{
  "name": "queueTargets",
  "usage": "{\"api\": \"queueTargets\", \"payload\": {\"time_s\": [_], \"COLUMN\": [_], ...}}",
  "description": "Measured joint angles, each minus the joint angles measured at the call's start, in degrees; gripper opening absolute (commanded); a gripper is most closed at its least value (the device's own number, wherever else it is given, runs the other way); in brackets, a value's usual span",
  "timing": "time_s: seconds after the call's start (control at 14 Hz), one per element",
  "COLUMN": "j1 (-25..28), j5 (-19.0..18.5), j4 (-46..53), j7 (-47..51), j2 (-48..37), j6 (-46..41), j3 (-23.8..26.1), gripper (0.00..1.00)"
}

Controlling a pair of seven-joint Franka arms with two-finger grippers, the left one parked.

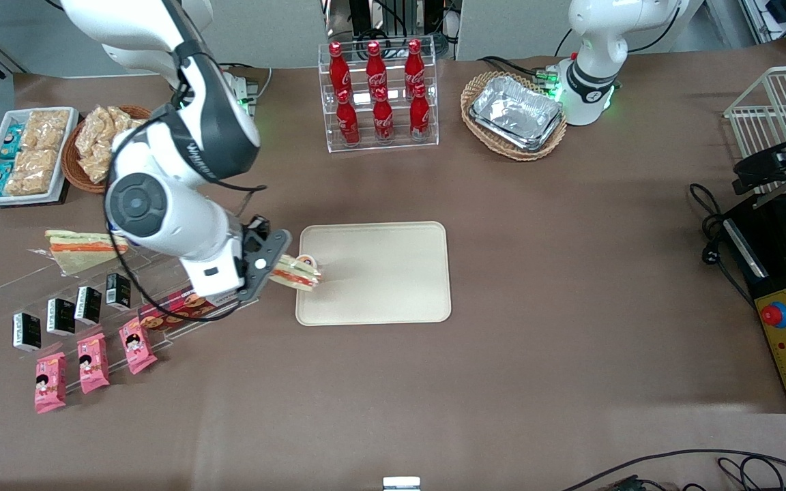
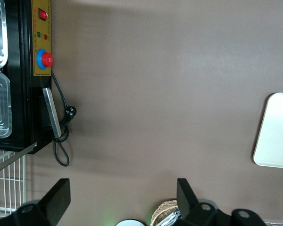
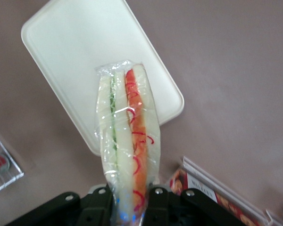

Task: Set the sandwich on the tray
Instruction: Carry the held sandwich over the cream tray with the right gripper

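Gripper: the gripper [image 1: 282, 267] hung just above the tray's edge at the working arm's end, with its fingers clamped on the sandwich; in the wrist view [image 3: 129, 200] the two dark fingers pressed the wrapped wedge from both sides.
Sandwich: the sandwich [image 1: 295, 272] was held off the table, its free end reaching over the tray's rim; the wrist view showed it [image 3: 126, 141] in clear wrap, pale bread with a green line and an orange-red stripe running along it.
Tray: the cream tray [image 1: 379, 273] lay flat on the brown table near the middle, its surface bare; it also showed under the sandwich in the wrist view [image 3: 75, 52], and one end of it in the parked arm's view [image 2: 276, 132].
Second sandwich: another wedge [image 1: 82, 249] rested on the clear stepped rack [image 1: 38, 290] toward the working arm's end of the table, well apart from the tray.
Rack goods: small black cartons [image 1: 61, 315] and pink packets [image 1: 94, 363] stood in rows on the rack, nearer the front camera than the second wedge.
Bottles: red bottles [image 1: 379, 95] stood in a clear stand, farther from the front camera than the tray.
Foil trays: a stack of foil trays [image 1: 517, 112] sat in a wicker basket [image 1: 475, 92] beside the bottles.
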Motion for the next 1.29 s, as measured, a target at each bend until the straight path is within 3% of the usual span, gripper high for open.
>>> {"api": "queueTargets", "payload": {"time_s": [0.79,1.29], "j1": [9.6,12.3], "j5": [2.0,2.0], "j4": [-0.3,-0.3], "j7": [3.9,-7.7], "j2": [11.5,17.0], "j6": [19.4,26.4], "j3": [0.1,0.1], "gripper": [0.0,0.0]}}
